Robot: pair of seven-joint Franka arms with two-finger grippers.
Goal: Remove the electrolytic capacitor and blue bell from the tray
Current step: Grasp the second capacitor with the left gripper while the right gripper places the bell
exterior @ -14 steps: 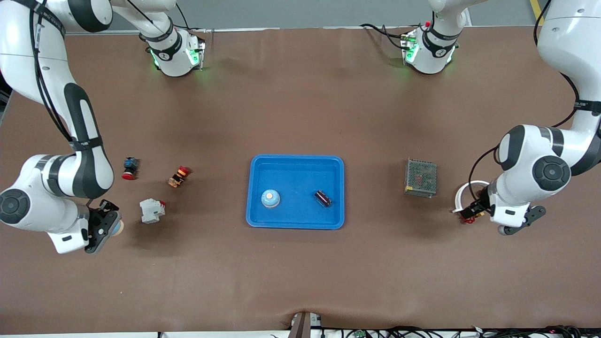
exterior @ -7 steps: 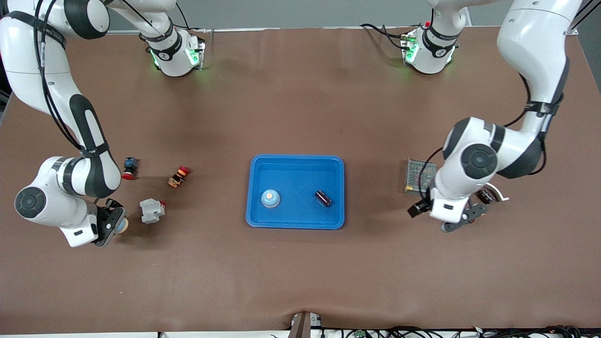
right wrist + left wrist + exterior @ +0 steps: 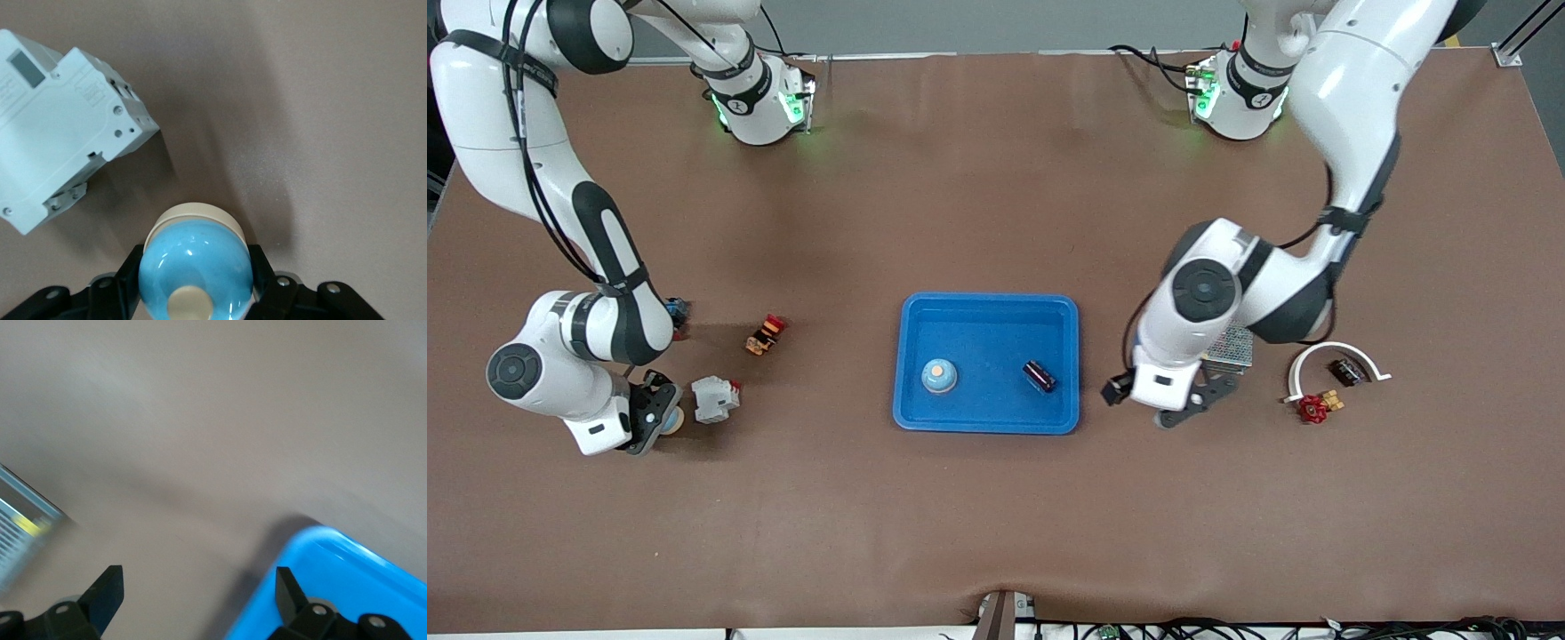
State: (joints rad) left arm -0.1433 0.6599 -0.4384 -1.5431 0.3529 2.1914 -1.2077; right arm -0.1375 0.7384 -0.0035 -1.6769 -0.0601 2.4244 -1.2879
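Observation:
A blue tray (image 3: pixel 987 307) lies mid-table. In it sit a blue bell with a beige button (image 3: pixel 940 375) and a dark capacitor (image 3: pixel 1039 375). A second blue bell (image 3: pixel 195 267) is held in my right gripper (image 3: pixel 195 283), which is shut on its sides. In the front view that gripper (image 3: pixel 660 420) and its bell (image 3: pixel 673 420) are low over the table beside a white breaker (image 3: pixel 714 398). My left gripper (image 3: pixel 1196 402) hangs open and empty over the table just off the tray's end nearest the left arm. Its wrist view shows the open gripper (image 3: pixel 198 587) and the tray's corner (image 3: pixel 347 573).
An orange-red button (image 3: pixel 765 333) and a blue-red button (image 3: pixel 674 313) lie toward the right arm's end. A metal mesh power supply (image 3: pixel 1236 342) shows partly under the left arm. A white ring clamp (image 3: pixel 1334 354), a dark part (image 3: pixel 1344 372) and a red connector (image 3: pixel 1314 407) lie toward the left arm's end.
The left arm has swept from its end of the table toward the tray, uncovering the white clamp and red connector. The right gripper has carried its bell closer to the white breaker.

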